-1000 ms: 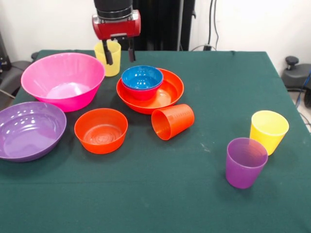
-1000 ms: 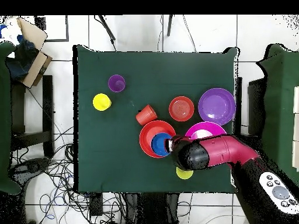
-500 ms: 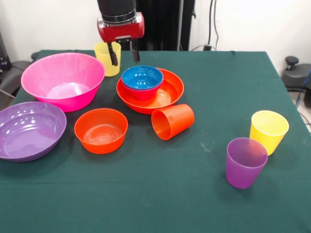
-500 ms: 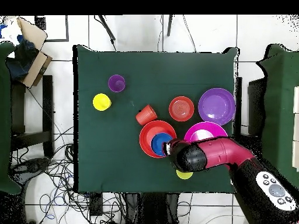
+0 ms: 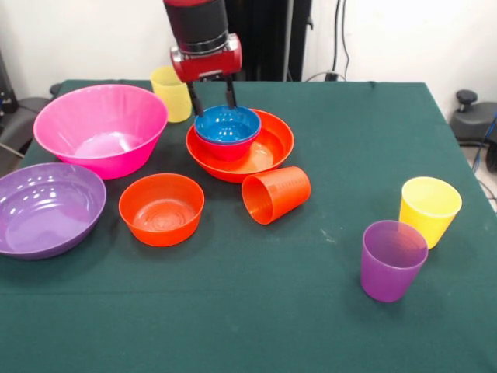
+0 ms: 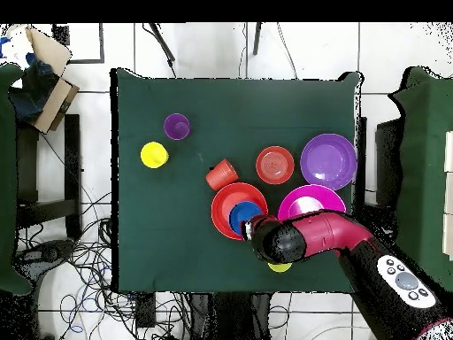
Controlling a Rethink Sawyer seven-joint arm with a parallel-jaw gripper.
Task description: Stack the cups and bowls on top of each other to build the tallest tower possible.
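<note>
In the overhead view the red arm (image 6: 332, 235) hides most of the far yellow plastic tumbler (image 6: 280, 266) and the gripper.

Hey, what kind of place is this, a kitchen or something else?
Probably a robotics lab, not a kitchen: a robot arm works over a green-clothed table, with loose cables on the tiled floor and toy-like plastic bowls.

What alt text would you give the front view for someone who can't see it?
A red and black robot arm lowers its open tool over the far rim of a blue bowl nested in a wide orange bowl on a green table. Around them sit a pink bowl, a purple bowl, a small orange bowl and scattered cups.
</note>
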